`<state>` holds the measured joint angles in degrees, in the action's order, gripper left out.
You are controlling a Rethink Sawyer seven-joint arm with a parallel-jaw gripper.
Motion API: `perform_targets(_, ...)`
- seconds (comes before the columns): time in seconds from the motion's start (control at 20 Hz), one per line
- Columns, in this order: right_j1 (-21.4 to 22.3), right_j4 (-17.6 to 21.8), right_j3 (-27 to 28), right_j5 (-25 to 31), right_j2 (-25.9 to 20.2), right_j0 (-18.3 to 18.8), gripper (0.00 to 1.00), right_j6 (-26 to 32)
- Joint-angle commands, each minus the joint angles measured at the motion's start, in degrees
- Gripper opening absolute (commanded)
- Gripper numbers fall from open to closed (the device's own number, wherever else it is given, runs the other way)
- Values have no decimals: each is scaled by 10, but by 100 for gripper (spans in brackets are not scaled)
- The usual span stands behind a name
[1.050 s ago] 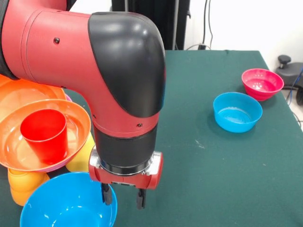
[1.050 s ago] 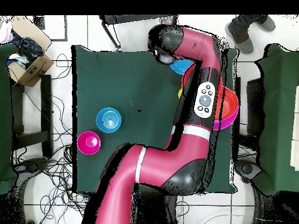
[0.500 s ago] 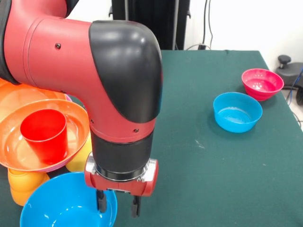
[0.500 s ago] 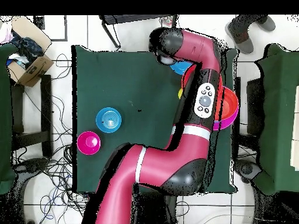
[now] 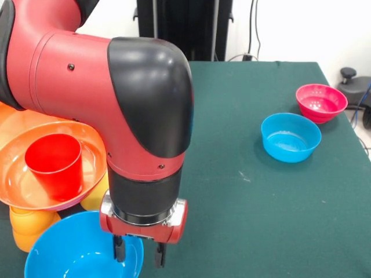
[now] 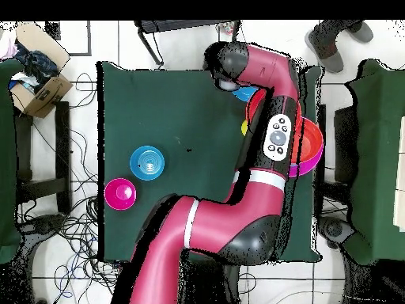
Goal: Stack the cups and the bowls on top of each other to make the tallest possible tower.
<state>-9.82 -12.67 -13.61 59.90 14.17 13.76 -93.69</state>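
Note:
My gripper [image 5: 138, 256] is open and hangs low at the near right rim of the large blue bowl [image 5: 75, 252]. One finger [image 5: 117, 249] is over the bowl's inside and the other stands outside the rim. To the left, a red cup [image 5: 55, 165] stands in a wide orange bowl [image 5: 87, 145], and a second orange bowl [image 5: 20, 116] lies behind it. A yellow cup [image 5: 97, 194] and an orange cup [image 5: 26, 226] lie under that pile. A small blue bowl [image 5: 290, 136] [image 6: 147, 162] and a magenta bowl [image 5: 320, 102] [image 6: 119, 193] sit apart. In the overhead view the arm hides the gripper.
The bulky red and black arm [image 5: 127, 116] [image 6: 269, 142] covers much of the table's left in the front view. In the overhead view, a person's shoe [image 6: 336, 36] shows past the table's top edge and a cardboard box [image 6: 35, 79] sits on the floor.
The gripper has dropped lower and shifted left in the front view, toward the large blue bowl's rim. The bowls and cups have not moved.

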Motion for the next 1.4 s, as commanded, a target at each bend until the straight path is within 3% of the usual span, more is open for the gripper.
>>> perform_targets(0.05,0,46,-87,-41,-52,6,100,180)
perform_targets(0.65,-40,46,-39,-14,-31,5,100,116)
perform_targets(0.8,-36,45,-50,-21,-34,4,100,112)
perform_targets(0.85,-36,45,-50,-26,-36,3,0,111)
perform_targets(1.4,-23,45,-68,-25,-39,0,0,105)
